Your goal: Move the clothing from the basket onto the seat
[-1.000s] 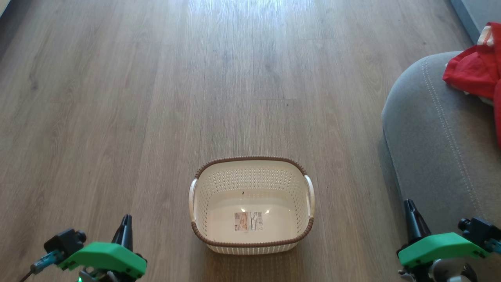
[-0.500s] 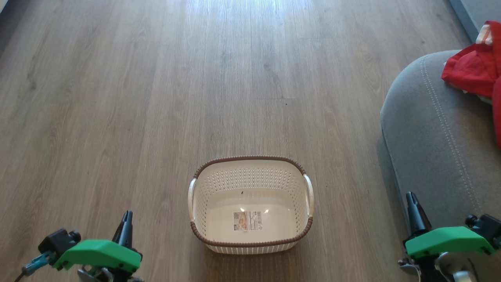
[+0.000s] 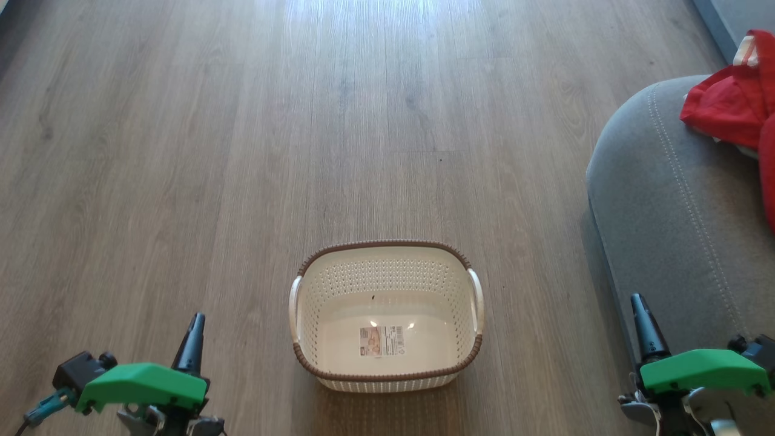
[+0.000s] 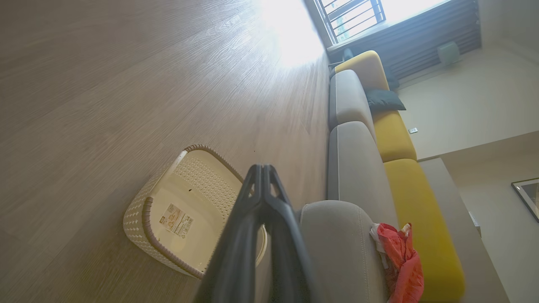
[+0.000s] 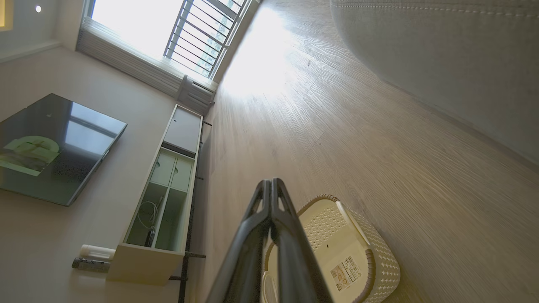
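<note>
Nearest in, the left gripper (image 3: 194, 339) was parked at 7 o'clock and the right gripper (image 3: 645, 327) at 5 o'clock, both pinched fully shut with nothing held. Just beyond, at 6 o'clock, the basket (image 3: 387, 245) was sat on the wood floor (image 3: 242, 151) with only its label sticker (image 3: 381, 341) left inside. Further out at 3 o'clock was the seat (image 3: 666, 212), and the clothing (image 3: 723, 112) was heaped on it up at 2 o'clock (part was cut off by the frame edge, so its full spread couldn't be judged).

So the job looked basically done, tbh. What was probably called for: arms kept low and wide of the basket so it isn't knocked, and the pile checked for anything hanging off the cushion.

Compared with a second earlier, little was changed: the basket was empty then too, the fingers were kept shut, both grippers were nudged slightly outward, and the whole view was shifted a touch.
</note>
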Controlling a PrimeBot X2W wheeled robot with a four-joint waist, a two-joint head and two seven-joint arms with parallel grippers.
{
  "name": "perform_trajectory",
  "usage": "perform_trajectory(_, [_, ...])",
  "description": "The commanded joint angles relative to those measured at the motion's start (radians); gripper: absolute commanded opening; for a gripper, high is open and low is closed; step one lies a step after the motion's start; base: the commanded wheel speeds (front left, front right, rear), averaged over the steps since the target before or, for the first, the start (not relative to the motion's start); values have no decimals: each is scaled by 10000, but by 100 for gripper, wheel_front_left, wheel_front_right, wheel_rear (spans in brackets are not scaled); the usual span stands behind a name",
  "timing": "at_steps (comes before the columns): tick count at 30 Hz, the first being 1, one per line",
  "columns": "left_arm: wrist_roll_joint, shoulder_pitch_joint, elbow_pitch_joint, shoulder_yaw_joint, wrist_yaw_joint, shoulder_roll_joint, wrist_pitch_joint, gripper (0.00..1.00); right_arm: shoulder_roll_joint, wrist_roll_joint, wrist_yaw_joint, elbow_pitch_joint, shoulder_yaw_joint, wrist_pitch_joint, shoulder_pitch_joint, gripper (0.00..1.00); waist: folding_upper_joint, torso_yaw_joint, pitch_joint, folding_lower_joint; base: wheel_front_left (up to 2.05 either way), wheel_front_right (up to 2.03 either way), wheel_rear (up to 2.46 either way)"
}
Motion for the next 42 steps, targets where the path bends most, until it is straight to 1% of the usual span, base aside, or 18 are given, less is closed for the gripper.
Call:
perform_trajectory(1, [-323, -543, -375, 356, -122, 7, 90, 0, -72, 386, 0, -405, 105, 106, -607, 0, 0, -6, 2, 0, 0, 0, 0])
perform_trajectory(42, [-4425, -852, -753, 1380, -1085, -425, 1238, 0, -86, 5330, -2, -946, -8, 1255, -941, 0, 0, -153, 53, 0, 0, 0, 0])
